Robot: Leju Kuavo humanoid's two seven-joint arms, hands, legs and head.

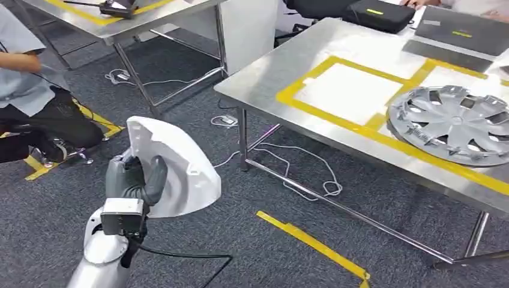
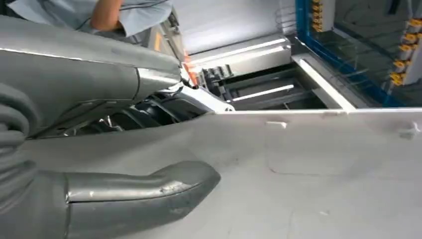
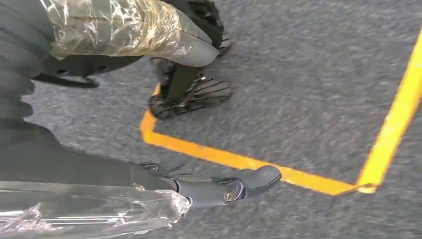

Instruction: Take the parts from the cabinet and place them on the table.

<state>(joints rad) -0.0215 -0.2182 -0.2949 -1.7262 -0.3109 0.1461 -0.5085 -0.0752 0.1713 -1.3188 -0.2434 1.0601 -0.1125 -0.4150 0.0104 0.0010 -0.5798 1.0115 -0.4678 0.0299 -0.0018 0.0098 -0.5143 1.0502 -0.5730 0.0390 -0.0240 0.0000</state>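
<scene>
My left hand (image 1: 135, 180) grips a white curved plastic shell part (image 1: 177, 171) and holds it upright over the carpet, left of the steel table (image 1: 270, 72). In the left wrist view the thick grey thumb (image 2: 139, 191) lies across the part's white surface (image 2: 308, 164). A silver wheel cover (image 1: 456, 123) lies on the table's right side, beside a yellow-taped rectangle (image 1: 348, 90). My right hand (image 3: 59, 159) hangs over the carpet with its fingers apart and nothing between them.
A seated person (image 1: 30, 78) is at the left edge. A second steel table (image 1: 150, 21) stands at the back left. Cables (image 1: 300, 171) trail on the carpet under the near table, and yellow floor tape (image 1: 312, 243) runs in front of it. A black bag (image 1: 378, 13) sits on the table's far side.
</scene>
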